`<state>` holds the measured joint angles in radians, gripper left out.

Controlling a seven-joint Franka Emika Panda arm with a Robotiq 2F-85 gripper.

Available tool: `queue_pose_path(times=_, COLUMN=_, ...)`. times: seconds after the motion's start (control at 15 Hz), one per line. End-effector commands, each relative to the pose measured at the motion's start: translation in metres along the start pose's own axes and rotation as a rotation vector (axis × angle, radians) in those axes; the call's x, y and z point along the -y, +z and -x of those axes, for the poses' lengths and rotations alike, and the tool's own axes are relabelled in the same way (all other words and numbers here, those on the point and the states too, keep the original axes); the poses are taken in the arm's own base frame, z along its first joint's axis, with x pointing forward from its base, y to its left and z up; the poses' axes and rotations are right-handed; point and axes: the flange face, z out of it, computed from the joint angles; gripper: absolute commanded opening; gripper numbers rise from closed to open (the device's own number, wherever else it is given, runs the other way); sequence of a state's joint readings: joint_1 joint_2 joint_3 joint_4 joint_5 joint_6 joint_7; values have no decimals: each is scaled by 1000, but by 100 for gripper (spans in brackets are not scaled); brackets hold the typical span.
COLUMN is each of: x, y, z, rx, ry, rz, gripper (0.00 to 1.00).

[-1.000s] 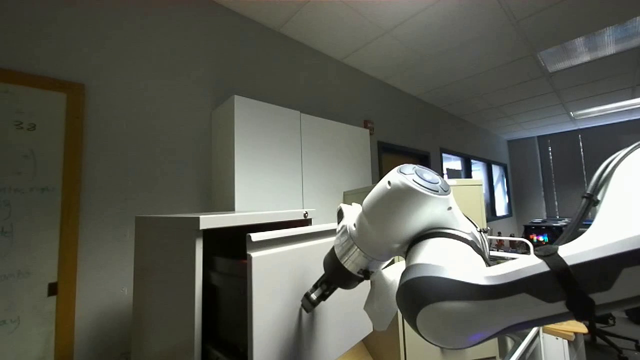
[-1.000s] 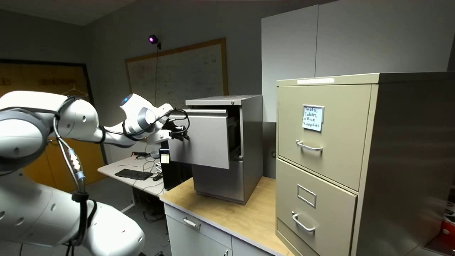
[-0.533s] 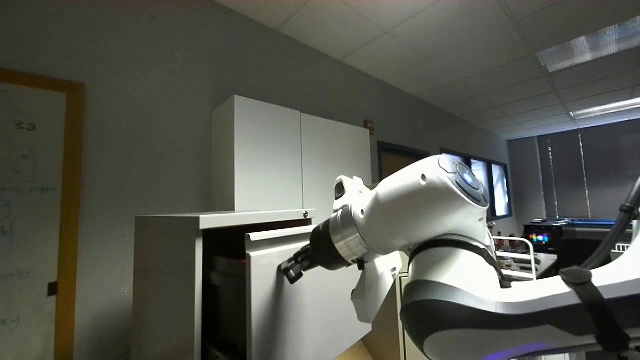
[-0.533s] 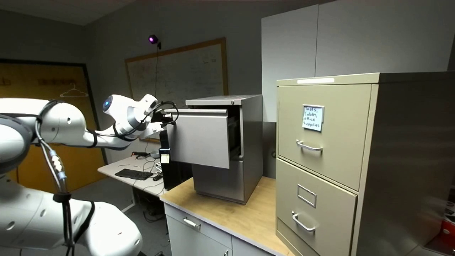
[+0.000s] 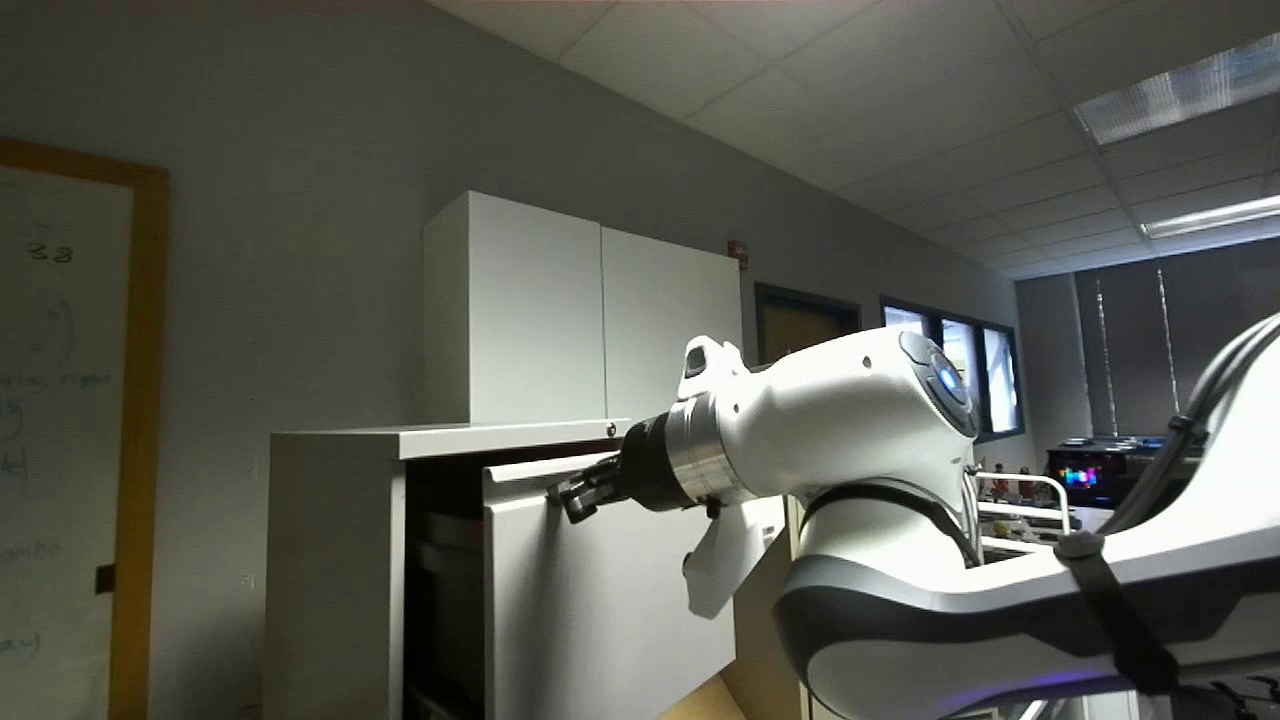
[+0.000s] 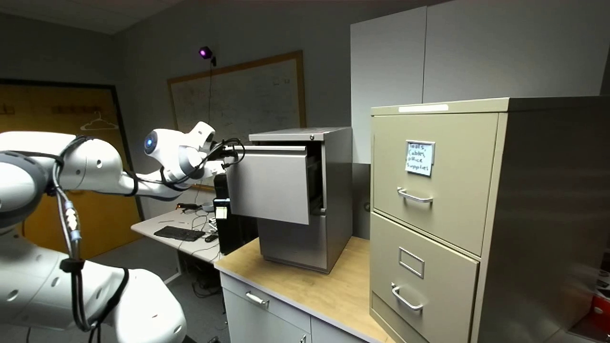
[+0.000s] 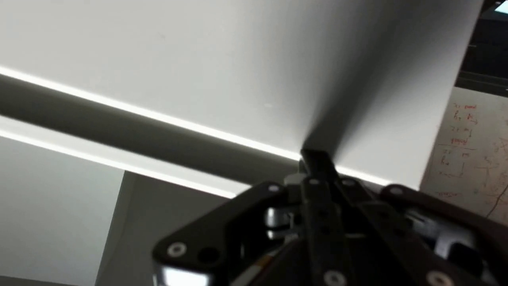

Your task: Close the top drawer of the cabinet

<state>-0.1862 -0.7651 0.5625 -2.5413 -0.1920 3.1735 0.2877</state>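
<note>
The cabinet is low, boxy and light grey, and it also shows in an exterior view. Its top drawer is pulled partly out, with a dark gap behind its plain front. The drawer front shows in an exterior view and fills much of the wrist view. My gripper is shut with nothing between its fingers. In the wrist view, its fingertips are against the front at the ridge below the top lip, near one side edge. Cables partly hide the gripper in an exterior view.
A beige filing cabinet stands beside the cabinet. Both stand on or by a wooden counter. A white two-door cupboard is on the wall behind. A desk with a keyboard is on the far side.
My gripper has risen along the drawer front from its middle to near the top edge. In the last half second the drawer has moved slightly in toward the cabinet.
</note>
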Motion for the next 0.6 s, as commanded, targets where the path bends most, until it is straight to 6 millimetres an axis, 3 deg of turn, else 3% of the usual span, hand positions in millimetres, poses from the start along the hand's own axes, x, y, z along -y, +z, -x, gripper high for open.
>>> queue_pose_path(times=0.0, x=-26, y=36, z=-6, rx=15, ry=67, rz=-46, gripper=0)
queue_pose_path(times=0.27, x=-45, y=72, z=-12, rx=42, ry=141, rz=-80, gripper=0)
queue_pose_path(times=0.53, x=-50, y=107, z=-24, rx=68, ry=193, rz=-119, gripper=0)
